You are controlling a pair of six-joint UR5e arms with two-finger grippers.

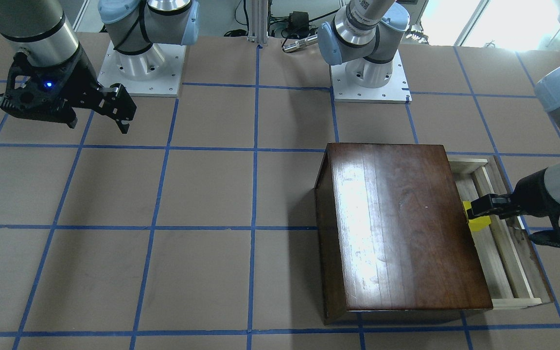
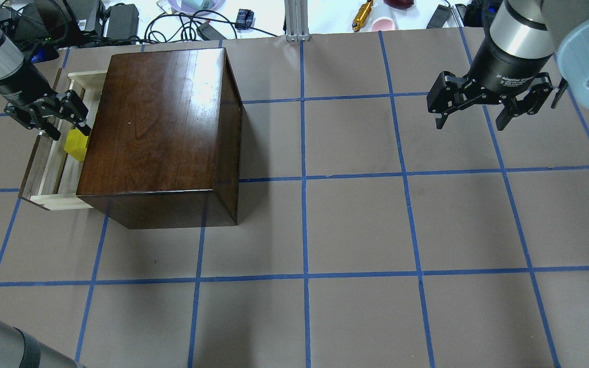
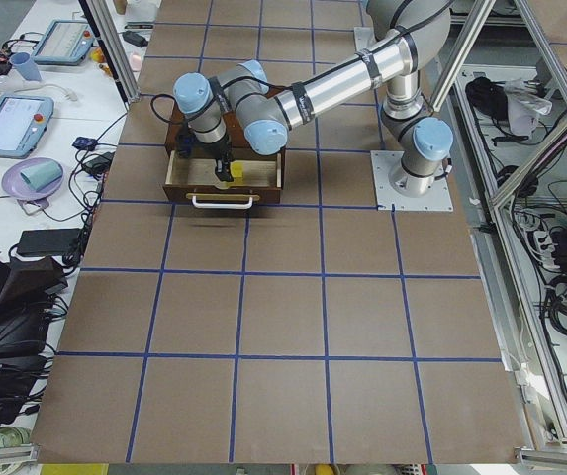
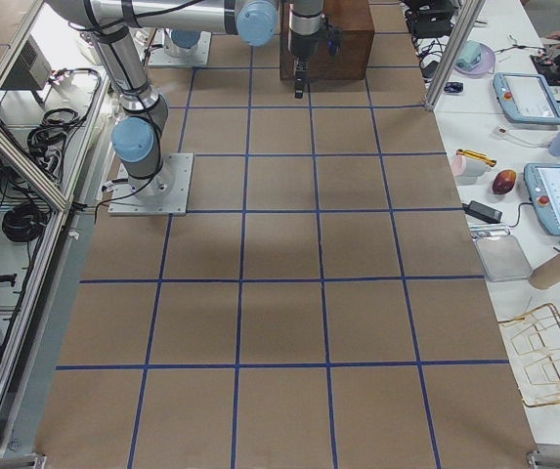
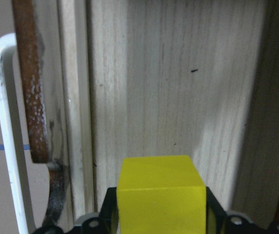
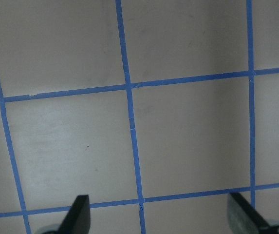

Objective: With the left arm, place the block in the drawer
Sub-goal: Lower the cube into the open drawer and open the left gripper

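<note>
The yellow block [image 2: 75, 145] is between the fingers of my left gripper [image 2: 69, 134], which is opening to let it go. It is in the open drawer [image 2: 51, 166], close to the edge of the dark-brown wooden box [image 2: 156, 117]. In the left wrist view the block [image 5: 161, 195] sits over the drawer's pale wood floor [image 5: 168, 87], with the white pull [image 5: 3, 122] at the left. In the front view the left gripper [image 1: 472, 214] is letting go of the block [image 1: 478, 222] in the drawer [image 1: 503, 253]. My right gripper [image 2: 471, 122] is open and empty, far from the box.
The box's top [image 1: 406, 223] overhangs the inner part of the drawer. Cables, power bricks and small items [image 2: 120, 20] lie along the table's far edge. The right wrist view shows only brown table with blue tape lines [image 6: 129, 126] below the right gripper.
</note>
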